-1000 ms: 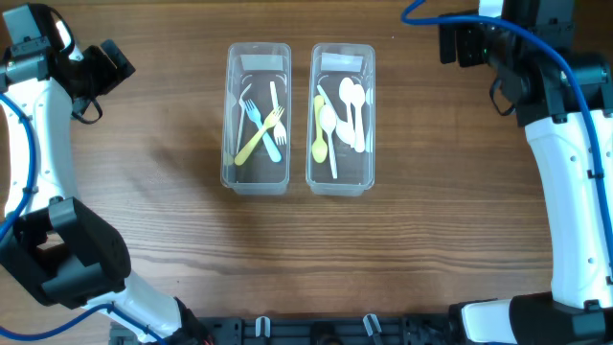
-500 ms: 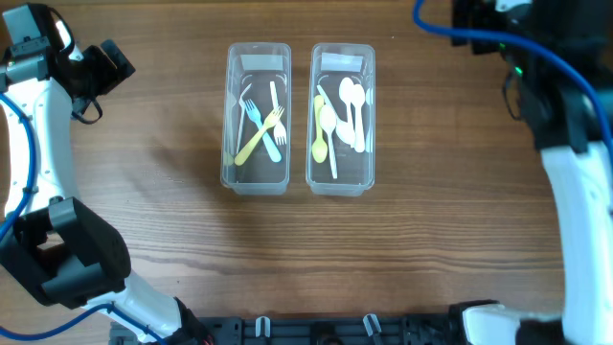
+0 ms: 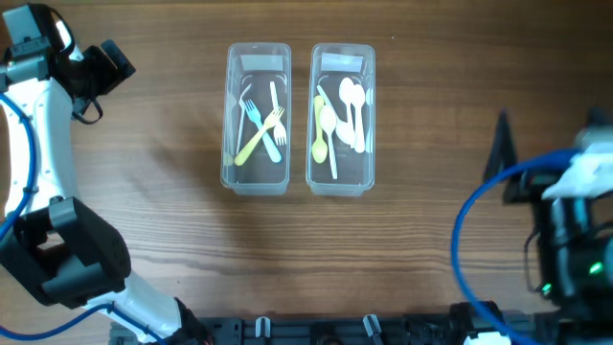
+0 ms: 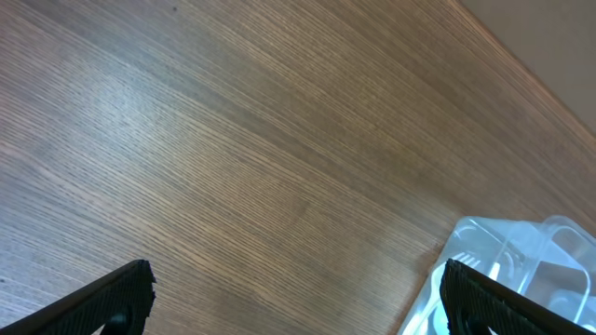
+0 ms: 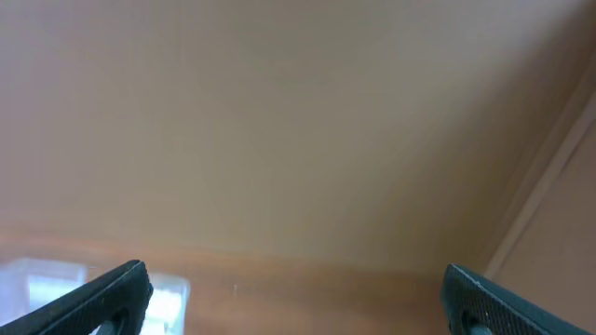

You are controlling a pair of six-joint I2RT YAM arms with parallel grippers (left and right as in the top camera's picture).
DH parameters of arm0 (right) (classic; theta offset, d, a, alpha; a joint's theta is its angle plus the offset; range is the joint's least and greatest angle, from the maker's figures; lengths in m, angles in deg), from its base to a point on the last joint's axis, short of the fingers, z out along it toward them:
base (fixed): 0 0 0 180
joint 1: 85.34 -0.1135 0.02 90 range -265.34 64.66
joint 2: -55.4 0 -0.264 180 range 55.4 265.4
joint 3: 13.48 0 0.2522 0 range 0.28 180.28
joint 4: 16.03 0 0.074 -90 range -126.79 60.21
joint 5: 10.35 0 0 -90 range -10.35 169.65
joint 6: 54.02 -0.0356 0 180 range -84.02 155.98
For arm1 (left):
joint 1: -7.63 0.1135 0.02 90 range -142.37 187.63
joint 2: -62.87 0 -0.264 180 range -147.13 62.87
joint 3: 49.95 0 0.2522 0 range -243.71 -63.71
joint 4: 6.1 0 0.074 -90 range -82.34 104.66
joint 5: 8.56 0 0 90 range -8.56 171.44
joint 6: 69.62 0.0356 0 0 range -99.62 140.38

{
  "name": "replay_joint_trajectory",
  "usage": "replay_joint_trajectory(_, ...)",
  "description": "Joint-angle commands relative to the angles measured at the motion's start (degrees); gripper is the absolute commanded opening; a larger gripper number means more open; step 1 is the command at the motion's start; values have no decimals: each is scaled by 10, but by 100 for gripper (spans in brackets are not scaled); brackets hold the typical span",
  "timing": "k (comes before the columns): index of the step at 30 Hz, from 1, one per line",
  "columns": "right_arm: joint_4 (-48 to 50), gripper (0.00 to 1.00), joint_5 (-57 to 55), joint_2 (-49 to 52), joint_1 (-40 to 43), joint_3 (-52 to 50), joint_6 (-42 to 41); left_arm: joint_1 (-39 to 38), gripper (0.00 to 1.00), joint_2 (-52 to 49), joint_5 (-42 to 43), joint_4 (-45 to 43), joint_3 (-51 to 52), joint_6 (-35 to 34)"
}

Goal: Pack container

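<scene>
The left gripper (image 4: 296, 307) is seen with fingers spread wide and nothing held between them. Two clear plastic containers are set side by side on the wooden table (image 3: 431, 240). The left container (image 3: 259, 174) is loaded with blue, yellow and white forks (image 3: 256, 120), the right container (image 3: 342, 172) with yellow and white spoons (image 3: 354, 105). The right gripper (image 5: 296, 307) is likewise held spread; its blurred arm is seemingly at lower right.

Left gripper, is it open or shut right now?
Open. The left wrist view shows the left gripper with fingertips far apart at the lower corners, nothing held between them.
</scene>
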Motion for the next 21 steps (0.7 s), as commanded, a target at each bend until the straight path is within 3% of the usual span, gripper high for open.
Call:
replay_joint_trajectory(1, 19, 100, 56, -92, 10, -118, -11, 3, 100, 15, -2, -2, -6, -3)
replay_joint_trajectory(9, 133, 100, 69, -251, 10, -363, -16, 3, 100, 15, -2, -2, -6, -3)
replay_joint_trajectory(13, 151, 100, 68, -284, 10, -421, -56, 3, 100, 15, -2, -2, -6, -3)
replay_joint_trajectory(21, 162, 100, 66, -302, 17, -473, -53, 3, 100, 15, -2, -2, -6, -3)
